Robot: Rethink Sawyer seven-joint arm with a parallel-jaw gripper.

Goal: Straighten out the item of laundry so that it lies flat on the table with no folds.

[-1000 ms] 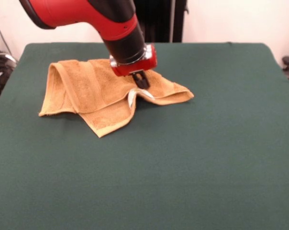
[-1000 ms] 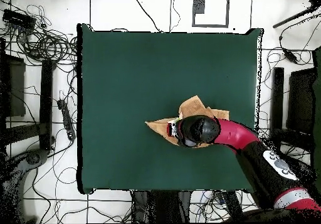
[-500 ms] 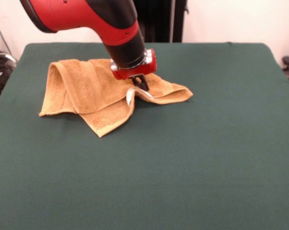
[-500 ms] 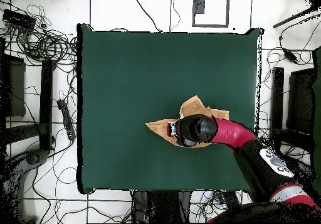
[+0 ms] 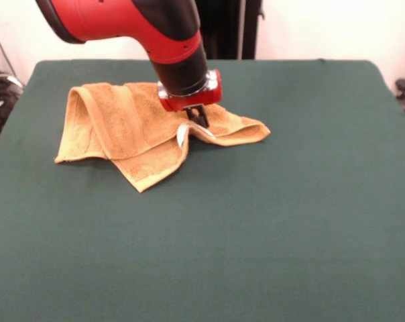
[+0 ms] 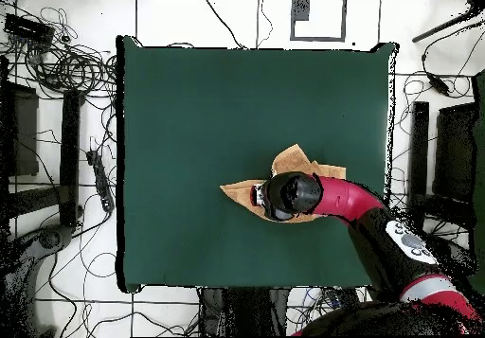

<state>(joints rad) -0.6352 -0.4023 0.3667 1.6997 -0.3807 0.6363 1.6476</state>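
The item of laundry, a mustard-yellow towel, lies crumpled and folded over itself near the middle of the green table. A raised ridge with a pale edge runs along its right side. My gripper reaches down onto that ridge, its dark fingers close together and shut on a fold of the towel. From above, the arm's wrist covers most of the towel; only its corners stick out on the table.
Cables and dark equipment lie on the floor round the table in the overhead view. The red arm reaches in over the table's edge from the lower right there.
The arm has shifted slightly to the right in the front view. The towel's right tip has drawn in a touch; the rest of the towel lies as before.
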